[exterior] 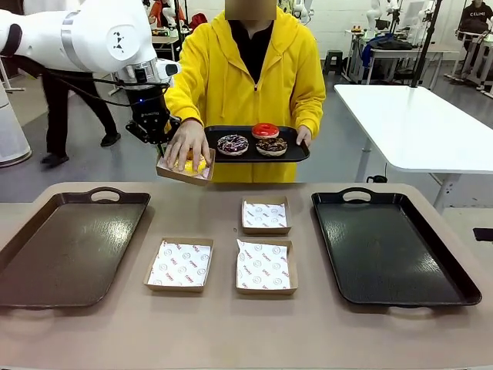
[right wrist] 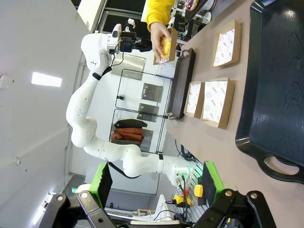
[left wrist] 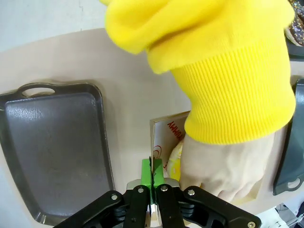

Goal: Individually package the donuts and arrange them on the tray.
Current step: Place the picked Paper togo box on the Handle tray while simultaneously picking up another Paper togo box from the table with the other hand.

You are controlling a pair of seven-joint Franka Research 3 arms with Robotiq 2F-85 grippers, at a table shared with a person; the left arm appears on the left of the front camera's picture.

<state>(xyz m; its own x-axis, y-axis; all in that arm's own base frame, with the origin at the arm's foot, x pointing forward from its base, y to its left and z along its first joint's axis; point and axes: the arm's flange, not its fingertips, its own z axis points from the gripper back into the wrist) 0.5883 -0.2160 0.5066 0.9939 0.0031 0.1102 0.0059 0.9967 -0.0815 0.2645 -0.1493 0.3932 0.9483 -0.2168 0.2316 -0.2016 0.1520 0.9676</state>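
Observation:
My left gripper [exterior: 160, 145] holds a shallow cardboard box [exterior: 176, 174] in the air above the table's far edge, shut on the box's rim [left wrist: 153, 142]. A yellow donut [exterior: 192, 164] lies in that box under the person's hand [exterior: 185, 142]; in the left wrist view the donut [left wrist: 174, 159] shows beside the hand [left wrist: 223, 166]. The person's other hand holds a small black tray [exterior: 296, 154] with a red donut [exterior: 265, 130], a dark donut with purple-white sprinkles [exterior: 233, 144] and a chocolate sprinkled donut [exterior: 271, 146]. My right gripper [right wrist: 156, 190] is open and holds nothing.
On the table stand a brown tray [exterior: 69, 247] at the left and a black tray [exterior: 385, 247] at the right. Three paper-lined boxes lie between them: front left [exterior: 179, 264], front right [exterior: 266, 266] and behind [exterior: 265, 216]. A white table [exterior: 416, 123] stands beyond.

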